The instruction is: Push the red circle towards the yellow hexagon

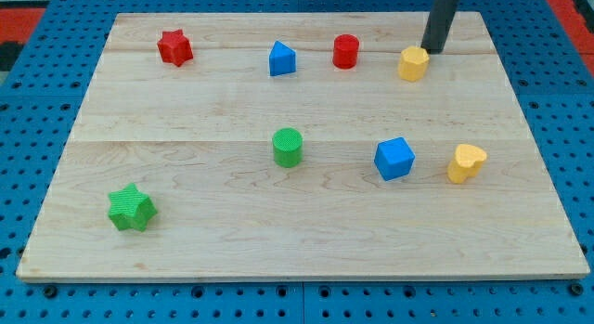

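The red circle (pixel 345 51) stands near the view's top, right of centre. The yellow hexagon (pixel 413 63) lies a short way to its right, with a gap between them. My tip (pixel 432 51) comes down from the view's top edge and rests just right of and slightly above the yellow hexagon, very close to it or touching it. The tip is on the far side of the hexagon from the red circle.
The wooden board (pixel 186 129) also holds a red star (pixel 174 47) at top left, a blue triangular block (pixel 282 58), a green circle (pixel 288 147), a blue cube (pixel 394 159), a yellow heart (pixel 466 163) and a green star (pixel 131 208).
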Robot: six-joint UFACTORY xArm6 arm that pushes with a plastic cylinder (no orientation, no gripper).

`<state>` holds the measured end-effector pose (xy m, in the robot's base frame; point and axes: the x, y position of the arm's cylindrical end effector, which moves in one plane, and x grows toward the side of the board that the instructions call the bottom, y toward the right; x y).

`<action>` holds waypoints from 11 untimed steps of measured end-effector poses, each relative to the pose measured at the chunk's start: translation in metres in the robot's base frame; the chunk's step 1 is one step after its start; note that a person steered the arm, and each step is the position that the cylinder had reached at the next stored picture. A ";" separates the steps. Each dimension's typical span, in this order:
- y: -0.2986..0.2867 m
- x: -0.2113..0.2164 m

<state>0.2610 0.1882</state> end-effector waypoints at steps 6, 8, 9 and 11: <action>0.018 -0.004; -0.139 -0.050; -0.147 -0.003; -0.072 0.017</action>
